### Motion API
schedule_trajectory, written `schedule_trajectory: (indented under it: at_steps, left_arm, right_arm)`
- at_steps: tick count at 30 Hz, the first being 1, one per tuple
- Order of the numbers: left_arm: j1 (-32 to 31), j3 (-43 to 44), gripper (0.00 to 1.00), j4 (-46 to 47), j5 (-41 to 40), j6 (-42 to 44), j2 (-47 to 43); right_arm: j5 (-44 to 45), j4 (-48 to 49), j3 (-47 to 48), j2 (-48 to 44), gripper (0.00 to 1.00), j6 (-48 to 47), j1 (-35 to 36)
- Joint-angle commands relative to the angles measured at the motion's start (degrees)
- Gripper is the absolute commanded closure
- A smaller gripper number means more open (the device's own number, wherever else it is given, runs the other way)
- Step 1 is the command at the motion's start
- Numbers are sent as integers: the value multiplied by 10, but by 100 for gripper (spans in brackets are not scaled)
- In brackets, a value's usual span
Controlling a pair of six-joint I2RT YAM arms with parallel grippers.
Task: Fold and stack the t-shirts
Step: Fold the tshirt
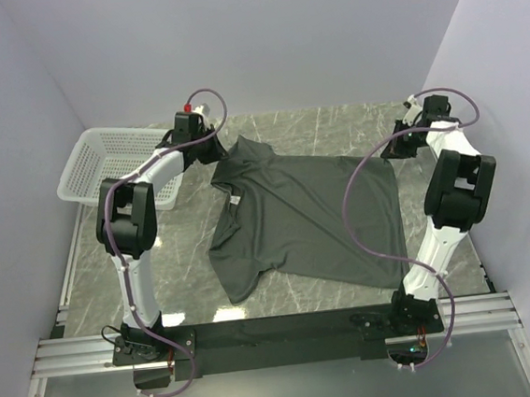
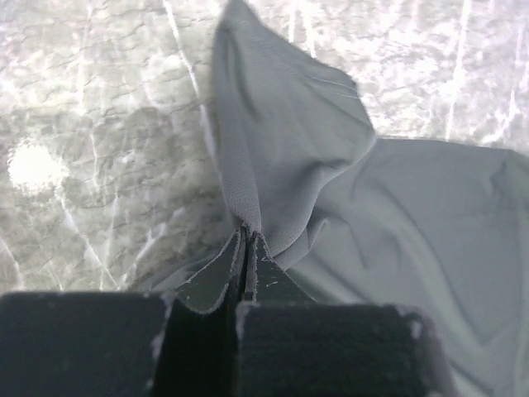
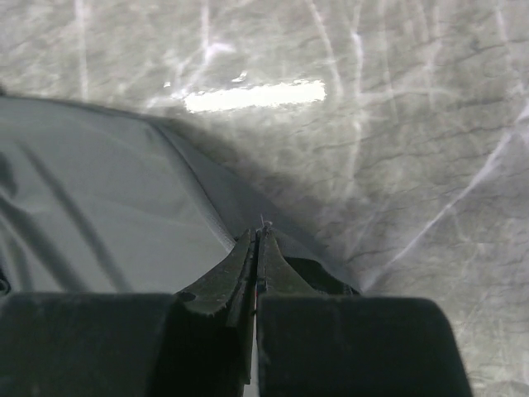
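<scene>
So from the top camera there's exactly one dark grey-green t-shirt (image 1: 304, 218), lying mostly flat in the middle of the marble-look table (image 1: 186, 253), neck toward the left with one small white neck label (image 1: 234, 201) showing. One white mesh basket (image 1: 83, 164) sits at the far left, well apart from the shirt. Two arms, both out at the shirt's far edge: the left gripper (image 1: 215, 152) is at the far-left sleeve and the right gripper (image 1: 390, 152) is at the far-right corner. In the left wrist view, the left gripper (image 2: 245, 256) has its jaws pinched tight on a fold of the t-shirt (image 2: 306, 141), and the cloth rises into a peak (pretty crumpled there). In the right wrist view, the right gripper (image 3: 259, 248) is clamped on the t-shirt (image 3: 99, 190) at its edge, with bare table (image 3: 397, 124) beside it.
</scene>
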Motion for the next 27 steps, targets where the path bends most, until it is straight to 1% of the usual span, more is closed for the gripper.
schedule_trajectory:
  at_steps: [1,9,15,27]
  left_arm:
    - [-1,-11,99,18,30,24,-34]
    - [1,-41,99,27,42,28,-50]
    - [1,-94,99,46,48,28,-71]
    - [1,-126,99,36,59,44,-101]
  right_arm:
    - [-30,43,-34,-43,100,-1,-7]
    - [-56,52,-71,-71,100,-14,-17]
    - [-63,52,-91,-83,100,-19,-20]
    - [-70,47,-117,-102,100,-33,-34]
